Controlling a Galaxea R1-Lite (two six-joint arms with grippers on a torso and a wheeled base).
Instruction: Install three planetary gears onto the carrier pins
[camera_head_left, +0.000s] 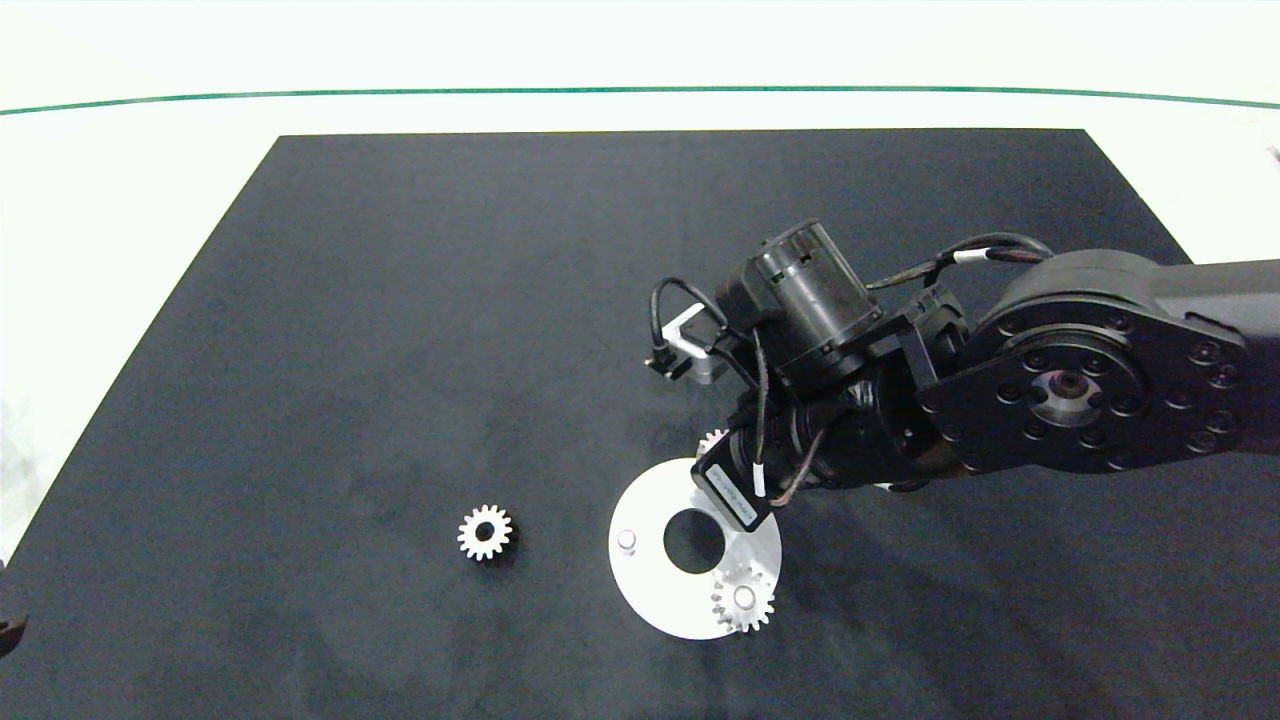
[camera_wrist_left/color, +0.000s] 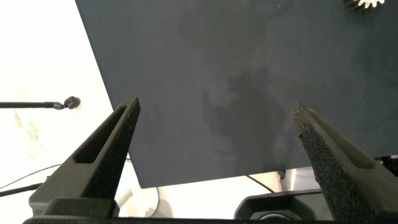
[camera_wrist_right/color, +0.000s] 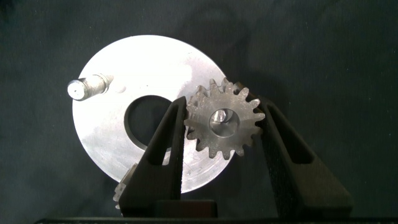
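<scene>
- The right gripper (camera_wrist_right/color: 221, 127) is reaching in from the right side of the worktop (camera_head_left: 120, 180) and hanging over the far edge of the white disc (camera_head_left: 650, 590), which is lying on the dark mat (camera_head_left: 400, 300).
- Its jaws are closing narrowly on a planetary gear (camera_wrist_right/color: 222, 122), one finger (camera_wrist_right/color: 163, 155) pressing each side of the toothed rim.
- In the right wrist view, that gear is sitting over a carrier pin (camera_wrist_right/color: 219, 116), whose tip is showing through the bore; how far down the gear is seated cannot be told.
- In the head view only a few teeth of this held gear (camera_head_left: 712, 441) are peeking out from behind the wrist.
- A second planetary gear (camera_head_left: 744, 598) is already lying flat on the disc at its near-right edge, with a pin (camera_head_left: 744, 597) showing in its centre.
- The third pin (camera_head_left: 626, 540), on the disc's left side, is standing bare beside the large centre hole (camera_head_left: 693, 541).
- The last planetary gear (camera_head_left: 485, 532) is lying flat on the mat, well apart from the disc on its left.
- The left gripper (camera_wrist_left/color: 217, 134) is hovering over the near-left corner of the mat with its jaws spread wide and holding nothing.
- A sliver of a gear (camera_wrist_left/color: 368, 4) is showing at the edge of the left wrist view.
</scene>
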